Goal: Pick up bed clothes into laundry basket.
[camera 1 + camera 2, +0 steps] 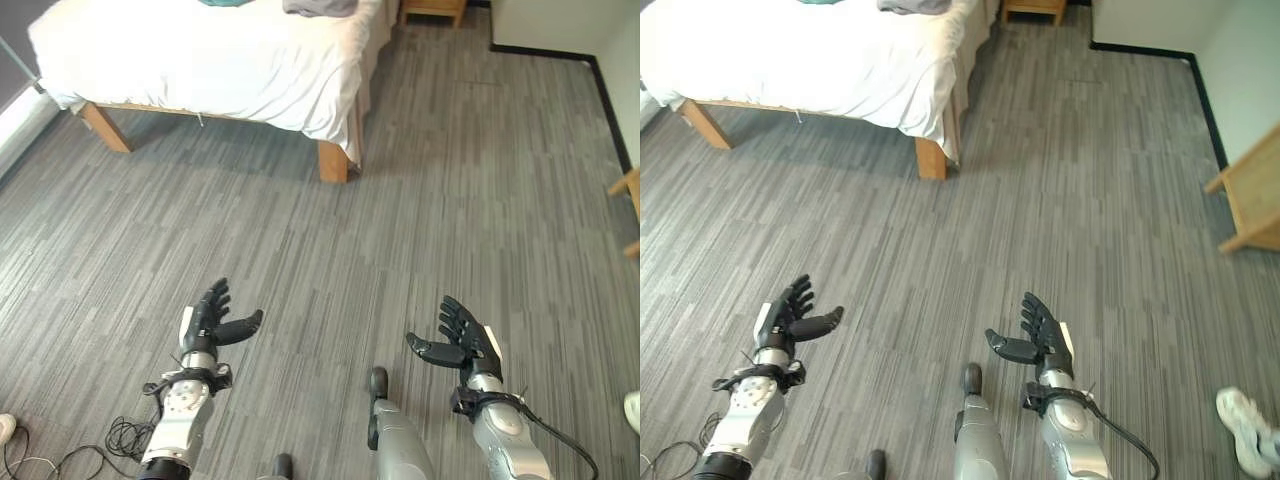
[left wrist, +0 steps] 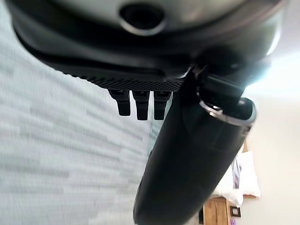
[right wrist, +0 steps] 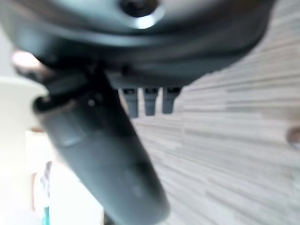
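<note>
Seen from above, looking down across a grey striped carpet floor (image 1: 420, 200). Near the bottom edge, two dark robot hands held out over bare carpet, well apart from each other. Left hand (image 1: 208, 320) on the near left, fingers straight and spread, thumb stretched out toward the right, holding nothing. Right hand (image 1: 467, 335) on the near right, fingers likewise straight and spread, thumb pointing left, also holding nothing. Far away at the top left, a bed (image 1: 200, 60) with a white sheet draped over its sides and wooden legs (image 1: 332, 160) at its corners. On top of the bed at the far edge, a grey piece of clothing (image 1: 320, 7) in a crumpled heap, and further left a teal piece of clothing (image 1: 228, 2), barely visible at the top border. Both garments resting on the sheet, well apart from the hands. At the far right, part of a light wooden piece of furniture (image 1: 1255, 190) beside a pale wall. At the near right corner, a person's white shoe (image 1: 1245, 415) on the carpet.
</note>
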Available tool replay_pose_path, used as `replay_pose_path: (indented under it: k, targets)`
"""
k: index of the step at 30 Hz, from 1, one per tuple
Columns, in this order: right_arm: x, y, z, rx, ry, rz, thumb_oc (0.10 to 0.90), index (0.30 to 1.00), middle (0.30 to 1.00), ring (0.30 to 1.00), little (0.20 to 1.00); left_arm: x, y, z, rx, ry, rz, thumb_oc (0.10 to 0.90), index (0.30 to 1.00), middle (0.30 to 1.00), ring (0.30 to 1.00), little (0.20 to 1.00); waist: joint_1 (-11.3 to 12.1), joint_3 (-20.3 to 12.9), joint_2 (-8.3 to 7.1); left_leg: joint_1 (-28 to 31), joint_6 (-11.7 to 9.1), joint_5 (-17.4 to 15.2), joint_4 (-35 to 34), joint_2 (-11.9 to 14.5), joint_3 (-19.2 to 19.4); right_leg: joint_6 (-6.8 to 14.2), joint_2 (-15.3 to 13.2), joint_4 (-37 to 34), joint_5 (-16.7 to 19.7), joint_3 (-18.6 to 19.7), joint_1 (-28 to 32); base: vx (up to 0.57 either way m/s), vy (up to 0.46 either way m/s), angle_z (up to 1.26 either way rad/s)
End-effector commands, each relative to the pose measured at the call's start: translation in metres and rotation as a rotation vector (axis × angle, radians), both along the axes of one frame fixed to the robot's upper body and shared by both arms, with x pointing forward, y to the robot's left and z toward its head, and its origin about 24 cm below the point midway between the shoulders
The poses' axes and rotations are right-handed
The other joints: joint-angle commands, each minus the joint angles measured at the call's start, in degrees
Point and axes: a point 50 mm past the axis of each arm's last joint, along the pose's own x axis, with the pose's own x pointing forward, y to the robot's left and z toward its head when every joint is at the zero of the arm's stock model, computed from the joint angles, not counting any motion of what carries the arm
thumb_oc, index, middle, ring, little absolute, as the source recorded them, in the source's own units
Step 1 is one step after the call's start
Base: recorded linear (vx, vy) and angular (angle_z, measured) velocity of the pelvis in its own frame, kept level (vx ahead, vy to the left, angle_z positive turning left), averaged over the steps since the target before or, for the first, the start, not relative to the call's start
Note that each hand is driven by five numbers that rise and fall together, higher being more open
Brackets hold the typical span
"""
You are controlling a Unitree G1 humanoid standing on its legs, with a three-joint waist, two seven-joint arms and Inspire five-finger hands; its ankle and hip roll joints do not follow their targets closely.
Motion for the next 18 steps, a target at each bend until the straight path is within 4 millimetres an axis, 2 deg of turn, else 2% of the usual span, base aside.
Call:
replay_pose_path:
  k: [1,2,3,4,5,6,7,8,9,10,11,13,14,15,16,17,18]
  targets:
    - [0.018,0.002,0.052,-0.03,-0.266,0.072,0.8,0.9,0.9,0.9,0.9,0.007,0.022,0.048,0.021,-0.251,0.014,0.8,0.9,0.9,0.9,0.9,0.64,-5.26,-3.07,3.62,-0.22,19.69,18.8,-1.35,1.96,1.58,0.12,-10.12,2.68,4.14,10.32,0.64,-0.474,-0.39]
    - [0.02,0.002,0.054,-0.033,-0.277,0.087,0.8,0.9,0.9,0.9,0.9,0.008,0.021,0.049,0.027,-0.254,0.0,0.8,0.9,0.9,0.9,0.9,1.86,-4.5,-4.18,0.46,1.59,19.81,23.74,-1.56,2.37,0.23,0.78,-10.34,0.85,5.32,12.99,0.81,-0.511,-0.56]
    - [0.027,-0.004,0.062,-0.073,-0.29,0.072,0.8,0.9,0.9,0.9,0.9,0.014,0.015,0.055,0.041,-0.277,-0.026,0.8,0.9,0.9,0.9,0.9,5.1,-2.55,-5.35,-8.77,2.81,15.02,29.12,-4.37,4.54,0.02,1.18,-12.21,-1.09,6.84,18.97,0.81,-0.439,-0.32]
    - [0.032,-0.004,0.067,-0.081,-0.31,0.066,0.8,0.9,0.9,0.9,0.9,0.016,0.014,0.058,0.037,-0.29,-0.023,0.8,0.9,0.9,0.9,0.9,6.34,-2.32,-5.46,-13.24,2.74,14.06,27.21,-4.7,6.03,-0.16,1.4,-12.99,-2.2,6.99,21.17,0.58,-0.269,0.04]
    - [0.033,-0.004,0.067,-0.081,-0.312,0.065,0.8,0.9,0.9,0.9,0.9,0.017,0.014,0.058,0.037,-0.291,-0.023,0.8,0.9,0.9,0.9,0.9,6.34,-2.41,-5.65,-13.41,2.8,14.35,27.01,-4.9,6.13,-0.13,1.18,-13.05,-2.07,7.03,20.95,0.42,-0.09,0.02]
    - [0.038,-0.003,0.073,-0.078,-0.336,0.072,0.8,0.9,0.9,0.9,0.9,0.018,0.013,0.061,0.004,-0.31,-0.021,0.8,0.9,0.9,0.9,0.9,7.73,-2.24,-5.38,-16.16,2.58,14.16,23.21,-4.74,7.69,0.17,1.46,-13.71,-2.95,7.25,23.53,0.65,-0.034,-0.11]
    - [0.042,0.001,0.083,-0.076,-0.381,0.097,0.8,0.9,0.9,0.9,0.9,0.019,0.011,0.063,-0.031,-0.33,-0.03,0.8,0.9,0.9,0.9,0.9,9.19,-3.17,-4.21,-19.73,2.46,15.68,11.74,-3.9,10.72,0.37,2.73,-14.89,-5.03,7.61,26.73,0.68,-0.036,-0.29]
    - [0.042,0.0,0.083,-0.076,-0.38,0.096,0.8,0.9,0.9,0.9,0.9,0.018,0.011,0.062,-0.032,-0.33,-0.031,0.8,0.9,0.9,0.9,0.9,9.56,-2.99,-4.46,-18.94,2.46,15.44,11.3,-4.01,11.2,0.4,2.44,-15.09,-5.22,7.95,27.21,0.76,0.008,-0.18]
    - [0.044,0.004,0.088,-0.087,-0.401,0.119,0.8,0.9,0.9,0.9,0.9,0.018,0.01,0.063,-0.02,-0.333,-0.037,0.8,0.9,0.9,0.9,0.9,10.98,-3.54,-3.6,-19.59,2.83,16.48,1.99,-4.35,13.02,0.54,3.46,-15.75,-6.96,8.56,29.55,0.61,0.023,-0.29]
    - [0.045,0.007,0.089,-0.092,-0.41,0.137,0.8,0.9,0.9,0.9,0.9,0.017,0.01,0.064,-0.002,-0.339,-0.043,0.8,0.9,0.9,0.9,0.9,12.62,-4.16,-2.97,-19.3,3.01,18.23,-6.09,-5.56,12.86,0.61,4.41,-16.37,-8.35,9.72,32.14,0.9,0.027,-0.29]
    - [0.047,0.012,0.09,-0.1,-0.416,0.159,0.8,0.9,0.9,0.9,0.9,0.015,0.011,0.067,0.014,-0.349,-0.042,0.8,0.9,0.9,0.9,0.9,14.64,-4.67,-2.61,-19.96,2.94,19.93,-14.07,-7.06,10.91,0.66,4.97,-16.49,-10.31,11.09,34.84,0.84,0.008,-0.47]
    - [0.051,0.016,0.091,-0.112,-0.417,0.182,0.8,0.9,0.9,0.9,0.9,0.013,0.013,0.072,0.031,-0.378,-0.031,0.8,0.9,0.9,0.9,0.9,16.95,-5.91,-2.71,-22.73,1.54,21.73,-20.26,-7.56,9.76,0.9,4.42,-16.66,-13.32,12.89,39.97,0.79,0.027,-0.7]
    - [0.052,0.02,0.092,-0.095,-0.42,0.198,0.8,0.9,0.9,0.9,0.9,0.011,0.017,0.074,0.038,-0.384,-0.017,0.8,0.9,0.9,0.9,0.9,17.49,-6.68,-2.82,-22.79,1.32,22.94,-19.34,-6.69,11.5,1.35,4.05,-16.32,-14.24,13.86,41.48,0.88,0.147,-0.8]
    - [0.053,0.033,0.093,-0.067,-0.431,0.244,0.8,0.9,0.9,0.9,0.9,0.007,0.024,0.079,0.051,-0.405,0.007,0.8,0.9,0.9,0.9,0.9,17.93,-7.95,-2.93,-21.03,2.51,24.24,-17.07,-6.54,13.18,2.04,3.05,-14.24,-14.87,14.39,42.05,0.83,0.201,-0.72]
    - [0.052,0.037,0.092,-0.063,-0.432,0.258,0.8,0.9,0.9,0.9,0.9,0.005,0.026,0.079,0.056,-0.405,0.011,0.8,0.9,0.9,0.9,0.9,18.73,-8.74,-4.04,-21.16,3.52,23.86,-15.18,-7.2,12.8,3.37,1.52,-9.8,-12.26,14.06,41.33,0.61,0.161,-0.55]
    - [0.052,0.037,0.092,-0.062,-0.432,0.258,0.8,0.9,0.9,0.9,0.9,0.005,0.026,0.079,0.057,-0.404,0.011,0.8,0.9,0.9,0.9,0.9,18.82,-8.94,-4.29,-21.38,3.59,23.72,-15.01,-7.33,12.98,3.44,1.3,-9.51,-12.51,14.13,41.02,0.45,0.133,-0.64]
    - [0.05,0.04,0.089,-0.064,-0.424,0.262,0.8,0.9,0.9,0.9,0.9,0.004,0.026,0.079,0.055,-0.402,0.008,0.8,0.9,0.9,0.9,0.9,19.44,-9.59,-5.45,-21.71,5.57,21.47,-12.29,-8.35,13.15,5.81,-0.4,-2.02,-6.87,14.28,39.32,0.39,0.133,-0.63]
